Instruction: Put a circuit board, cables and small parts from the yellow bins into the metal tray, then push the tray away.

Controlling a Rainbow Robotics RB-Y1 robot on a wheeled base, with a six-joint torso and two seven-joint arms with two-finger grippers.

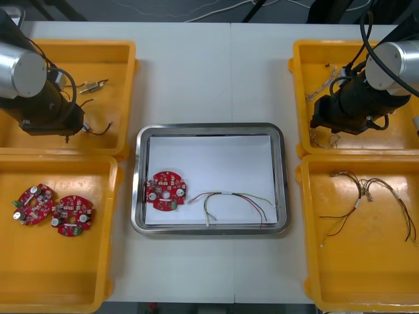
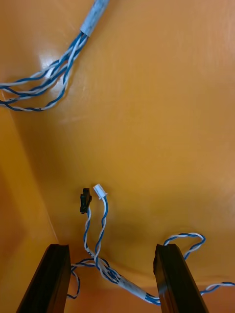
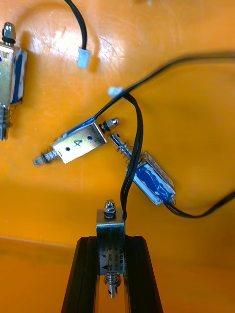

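- The left jaws, over the far-left yellow bin (image 1: 124, 72), are clamped on a small metal part (image 3: 110, 239). A black cable (image 3: 131, 166) runs up from it past a blue-wrapped part (image 3: 152, 182) and a part marked 4 (image 3: 78, 145). Lifting may drag or snag those neighbours.
- The grip is on the part's narrow body, so a tug from the cable could twist it loose.
- The right jaws stand open, low in the far-right yellow bin (image 1: 308, 72), straddling a twisted blue and white cable (image 2: 100, 225). Closing might pinch only one loop and let the rest slip out.
- The metal tray (image 1: 283, 176), mid-counter, already holds a circuit board (image 1: 165, 191) and a thin cable (image 1: 236, 199). A part dropped carelessly could land on the board, and a cable left over the rim would hinder the push.
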